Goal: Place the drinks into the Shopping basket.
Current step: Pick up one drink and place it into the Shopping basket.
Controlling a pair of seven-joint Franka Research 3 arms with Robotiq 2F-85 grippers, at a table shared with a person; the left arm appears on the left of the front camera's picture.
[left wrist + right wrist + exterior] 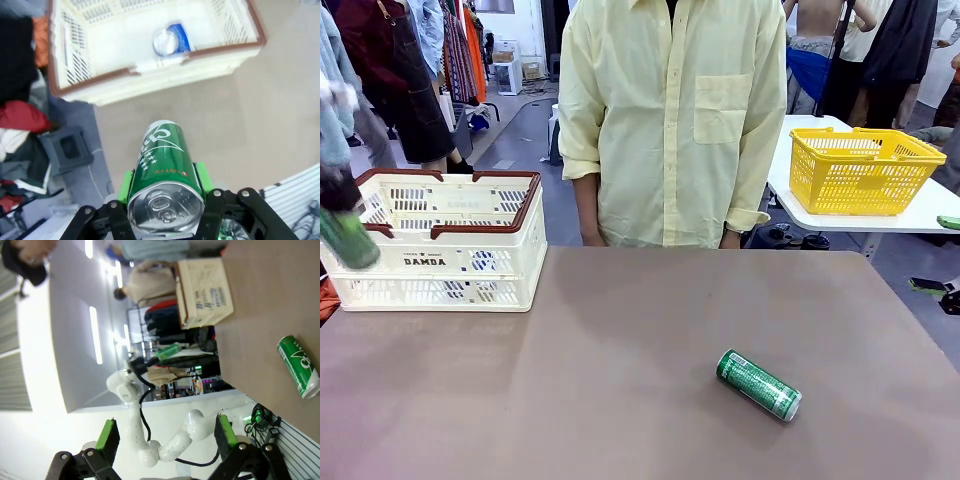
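— Starting with the front view: where are the cans?

— A loose can (758, 384), green, lies on its side toward the near right corner of the worktop (570, 380), well apart from the basket (440, 262). The basket stands at the far left corner. A second green one, the held can (345, 238), hangs tilted and blurred at the left edge, just in front of the basket. A person (670, 120) in a pale yellow shirt stands at the far edge.

— And the left wrist view?

— The left gripper (163, 181) is clamped on the held can, a green pad on each side, with the can's silver end toward the camera. The can is in the air over the left edge, short of the basket. A blue can (172, 40) is inside the basket. I cannot tell whether it stands or lies.

— And the right wrist view?

— The right gripper (165, 437) has its fingers spread wide apart, with nothing between them. The loose can lies on the worktop off to one side, and the basket is farther along.
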